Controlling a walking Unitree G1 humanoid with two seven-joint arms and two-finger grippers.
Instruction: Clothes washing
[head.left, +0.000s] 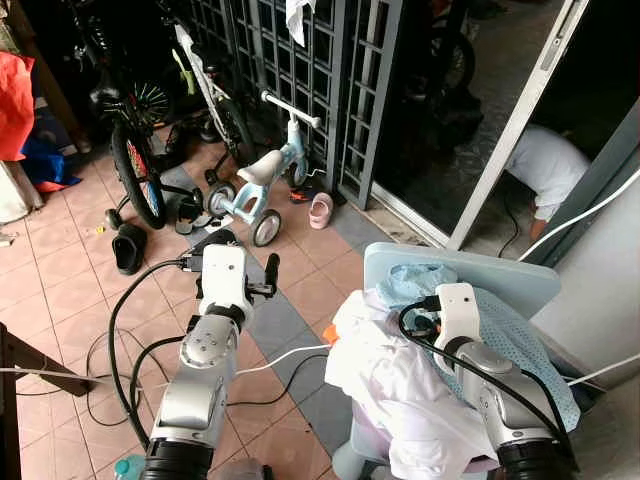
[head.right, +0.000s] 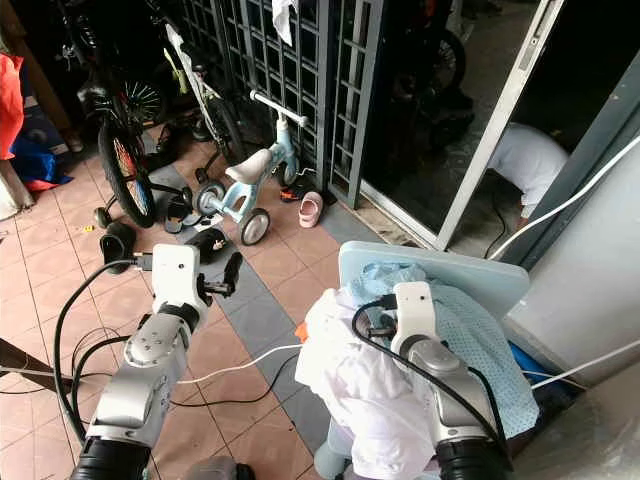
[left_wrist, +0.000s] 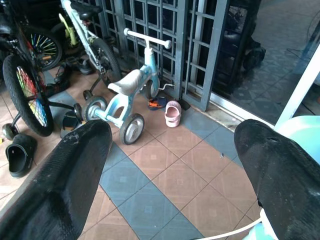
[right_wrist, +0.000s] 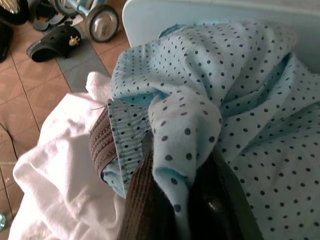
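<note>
A pale blue chair at my right front is heaped with a white garment (head.left: 390, 380) and a light blue dotted garment (head.left: 520, 340). My right gripper (right_wrist: 180, 205) is down in the pile and shut on a fold of the blue dotted garment (right_wrist: 185, 130), which bulges up between its dark fingers (right_wrist: 142, 200). A brown waistband (right_wrist: 100, 142) lies beside that fold. My left gripper (left_wrist: 172, 132) hangs open over the tiled floor, left of the chair, with nothing between its wide-apart fingers (left_wrist: 75, 165).
A child's blue trike (head.left: 262, 180), two bicycles (head.left: 135, 150), black sandals (head.left: 128, 247) and a pink shoe (head.left: 320, 210) crowd the floor before a dark grille gate (head.left: 310, 70). A person in white (head.left: 548, 165) bends down behind the sliding door. Cables (head.left: 290, 352) trail across the tiles.
</note>
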